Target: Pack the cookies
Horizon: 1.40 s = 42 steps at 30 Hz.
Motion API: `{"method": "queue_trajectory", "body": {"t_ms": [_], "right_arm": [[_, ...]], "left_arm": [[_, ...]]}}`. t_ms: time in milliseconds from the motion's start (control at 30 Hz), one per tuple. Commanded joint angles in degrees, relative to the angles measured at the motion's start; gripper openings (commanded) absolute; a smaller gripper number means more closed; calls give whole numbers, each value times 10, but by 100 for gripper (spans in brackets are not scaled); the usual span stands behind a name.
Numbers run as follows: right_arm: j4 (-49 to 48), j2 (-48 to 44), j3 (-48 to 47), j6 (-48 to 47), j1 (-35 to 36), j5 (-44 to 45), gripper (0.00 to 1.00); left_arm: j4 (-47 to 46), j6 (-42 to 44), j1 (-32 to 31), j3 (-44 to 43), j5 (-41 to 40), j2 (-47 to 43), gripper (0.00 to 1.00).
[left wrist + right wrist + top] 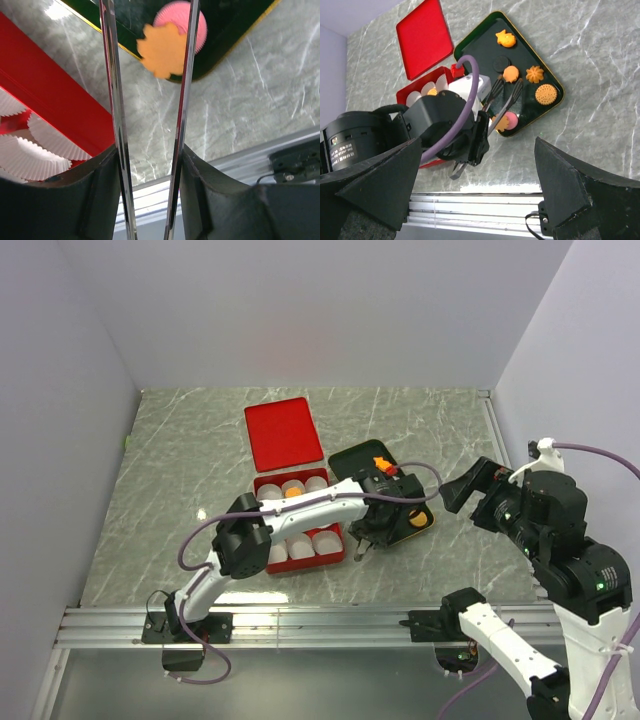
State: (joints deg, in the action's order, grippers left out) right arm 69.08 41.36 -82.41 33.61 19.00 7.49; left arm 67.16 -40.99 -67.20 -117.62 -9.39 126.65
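Several cookies lie on a dark tray (547,67): a fish-shaped orange one, a round orange one (510,74), a flower-shaped one (535,74), a large round one (546,94), a pink one (200,27) and a scalloped orange one (162,50). One orange cookie (292,493) sits in a paper cup in the red box (262,483). My left gripper (148,155) is shut on metal tongs (112,95). Their blades are spread and reach over the tray's near corner, with the scalloped cookie between them. My right gripper (462,492) is open and empty, right of the tray.
A black disc (501,63) lies on the tray. White paper cups (47,142) fill the red box. The red lid (284,432) lies flat behind the box. The aluminium rail (330,625) runs along the near table edge.
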Motion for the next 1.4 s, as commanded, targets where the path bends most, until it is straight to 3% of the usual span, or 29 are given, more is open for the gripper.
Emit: {"method": "queue_trajectory", "body": {"t_ms": [0, 600, 833, 1133, 1367], "right_arm": [[-17, 10, -1, 1, 4, 9, 100], [-25, 18, -1, -6, 4, 3, 100], [-18, 8, 2, 0, 4, 2, 100], [-28, 11, 4, 6, 4, -12, 100], [-49, 34, 2, 4, 4, -29, 100]], "left_arm": [[10, -1, 15, -25, -19, 0, 50], [-21, 19, 25, -51, 22, 23, 46], [-26, 12, 31, -34, 13, 11, 35], [-2, -5, 45, 27, -18, -90, 32], [67, -35, 70, 83, -73, -234, 33]]}}
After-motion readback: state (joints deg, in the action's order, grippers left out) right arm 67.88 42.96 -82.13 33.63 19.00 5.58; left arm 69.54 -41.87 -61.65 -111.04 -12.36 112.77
